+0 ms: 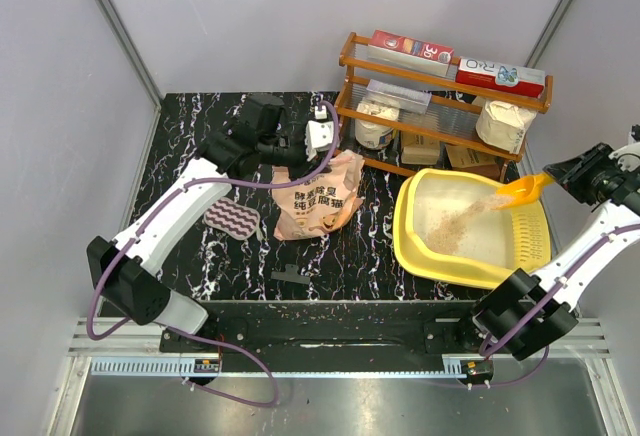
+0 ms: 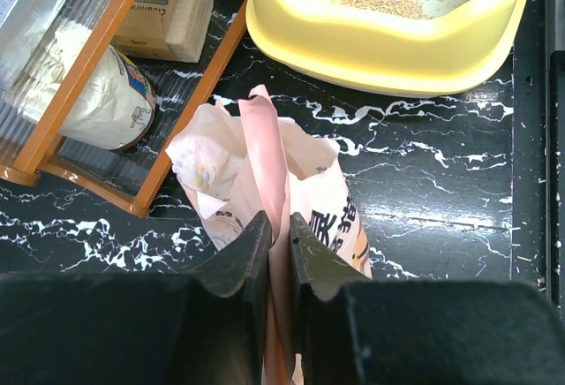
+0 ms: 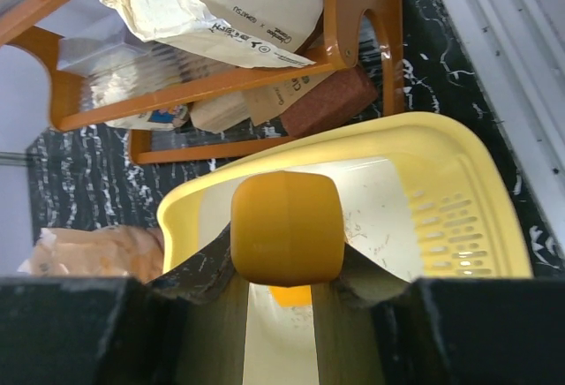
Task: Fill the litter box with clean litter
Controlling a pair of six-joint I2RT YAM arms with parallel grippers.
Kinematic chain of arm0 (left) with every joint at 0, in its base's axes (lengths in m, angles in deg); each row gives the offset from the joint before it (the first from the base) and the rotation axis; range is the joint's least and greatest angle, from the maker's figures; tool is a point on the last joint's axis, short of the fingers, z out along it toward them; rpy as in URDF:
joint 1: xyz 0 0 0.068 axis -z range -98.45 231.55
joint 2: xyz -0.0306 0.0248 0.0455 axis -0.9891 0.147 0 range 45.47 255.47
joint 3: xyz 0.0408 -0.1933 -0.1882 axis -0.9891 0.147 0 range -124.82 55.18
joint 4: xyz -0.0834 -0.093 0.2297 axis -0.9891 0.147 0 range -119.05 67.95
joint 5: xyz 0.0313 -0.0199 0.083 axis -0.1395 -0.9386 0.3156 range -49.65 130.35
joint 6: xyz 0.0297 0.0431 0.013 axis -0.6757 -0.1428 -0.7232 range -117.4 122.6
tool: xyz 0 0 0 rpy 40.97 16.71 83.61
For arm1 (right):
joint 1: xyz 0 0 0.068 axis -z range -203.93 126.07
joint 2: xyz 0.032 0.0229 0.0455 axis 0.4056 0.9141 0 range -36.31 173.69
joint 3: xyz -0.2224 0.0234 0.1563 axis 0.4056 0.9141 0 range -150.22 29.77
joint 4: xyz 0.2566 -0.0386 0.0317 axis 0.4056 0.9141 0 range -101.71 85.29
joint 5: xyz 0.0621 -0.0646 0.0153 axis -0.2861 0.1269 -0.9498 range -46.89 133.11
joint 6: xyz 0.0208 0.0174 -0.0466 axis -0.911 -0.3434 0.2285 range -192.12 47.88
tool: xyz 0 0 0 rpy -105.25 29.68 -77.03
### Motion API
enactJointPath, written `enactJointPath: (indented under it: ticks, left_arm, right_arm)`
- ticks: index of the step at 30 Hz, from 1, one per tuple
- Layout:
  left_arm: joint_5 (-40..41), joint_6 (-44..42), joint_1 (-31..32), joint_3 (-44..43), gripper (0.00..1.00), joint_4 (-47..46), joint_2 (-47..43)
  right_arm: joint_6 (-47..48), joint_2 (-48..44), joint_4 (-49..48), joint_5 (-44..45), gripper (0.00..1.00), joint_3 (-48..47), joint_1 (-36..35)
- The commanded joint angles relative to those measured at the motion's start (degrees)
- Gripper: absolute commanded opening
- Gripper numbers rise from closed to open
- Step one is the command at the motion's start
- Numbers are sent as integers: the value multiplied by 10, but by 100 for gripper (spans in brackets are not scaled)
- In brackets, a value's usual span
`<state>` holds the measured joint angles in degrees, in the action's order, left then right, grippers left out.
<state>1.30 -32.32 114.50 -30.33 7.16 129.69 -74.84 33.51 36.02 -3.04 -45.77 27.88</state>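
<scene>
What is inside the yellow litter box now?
A patch of pale beige litter lies on the floor of the litter box; the rest looks bare. The orange scoop over the far corner hides what is beneath it.

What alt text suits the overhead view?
The right hand tips an orange scoop of beige litter into a yellow litter box. The left hand pinches a peach litter bag on a black marble table; a wooden shelf stands behind.
</scene>
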Motion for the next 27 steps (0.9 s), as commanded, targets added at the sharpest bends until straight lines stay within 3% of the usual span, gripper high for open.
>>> enactJointPath:
  ticks: [1,5,9,12,15,17,22,26,27]
  left_arm:
    - [-45,-8,8,3,17,-45,-28]
    - [-45,-8,10,5,17,-44,-29]
    - [-47,-8,12,10,18,-44,-31]
    - [-49,-6,12,10,18,-44,-30]
    - [-51,-2,13,5,18,-44,-28]
    - [-50,2,13,4,18,-44,-25]
    - [-42,25,17,-2,18,-44,-25]
    - [-22,44,19,-13,18,-27,-28]
    - [-13,47,18,-15,18,-25,-30]
  right_arm:
    - [73,-11,45,36,0,-46,2]
    - [135,-10,82,42,0,-67,2]
    - [261,-12,131,48,0,-79,-4]
    - [374,-28,170,81,0,-84,-41]
    - [416,-43,183,106,0,-93,-100]
    - [406,-43,184,89,0,-124,-142]
    - [245,-12,151,-29,0,-186,-212]
    - [163,-13,93,-54,0,-145,-321]
    - [103,-22,66,-54,0,-133,-362]
